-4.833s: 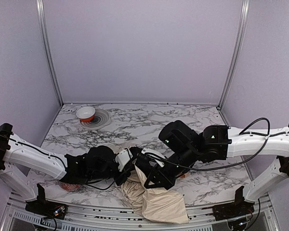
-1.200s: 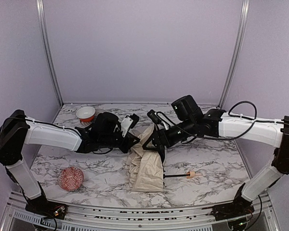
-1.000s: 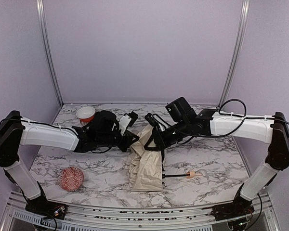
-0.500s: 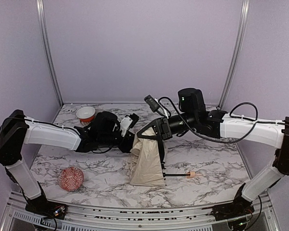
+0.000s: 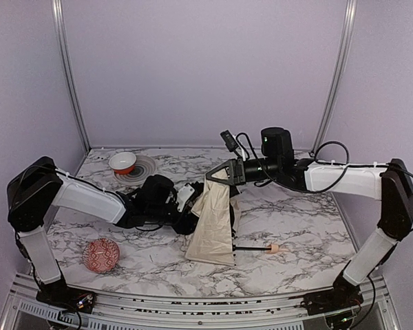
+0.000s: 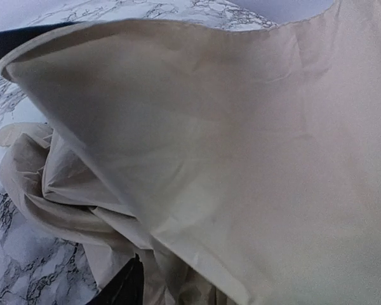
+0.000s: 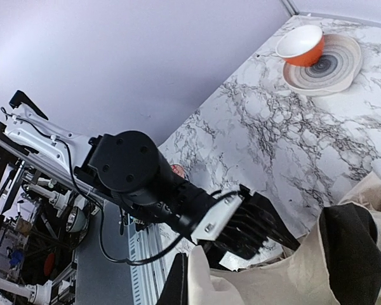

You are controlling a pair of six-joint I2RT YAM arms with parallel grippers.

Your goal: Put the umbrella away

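Lavender walls [image 5: 206, 69] close in a white, grey-veined marble-patterned table [image 5: 310, 227], and both white-and-black arms reach inward over its middle.

The compact umbrella of cream-beige fabric [image 5: 213, 220] sits between them at the table's centre. Its canopy is loose and unfolded, hanging as a limp sheet from the right gripper [image 5: 222, 172] down to a crumpled heap on the marble. That gripper's jaws are pinched together on the top edge of the cloth, holding it clear of the surface. The left gripper [image 5: 191, 216] sits low against the left side of the hanging fabric. Its own camera shows only cloth and a sliver of one dark finger, but its jaws are apart and opening.

Well off to the left lies a red patterned bowl [image 5: 100, 254]. At the far left corner a round plate with dark concentric rings [image 5: 147, 173] carries a white bowl with an orange outside [image 5: 122, 162].

From under the canopy's right edge a thin black shaft [image 5: 251, 249] runs out flat along the table to a small pale tan handle [image 5: 274, 248].

The umbrella looks light. Its cloth is soft and slack, likely to slide, bunch and drape over fingers, and the slim ribs would probably bend under a hard squeeze. The stiff shaft near the handle seems the surest hold, while the other pincer gathers the fabric against it.
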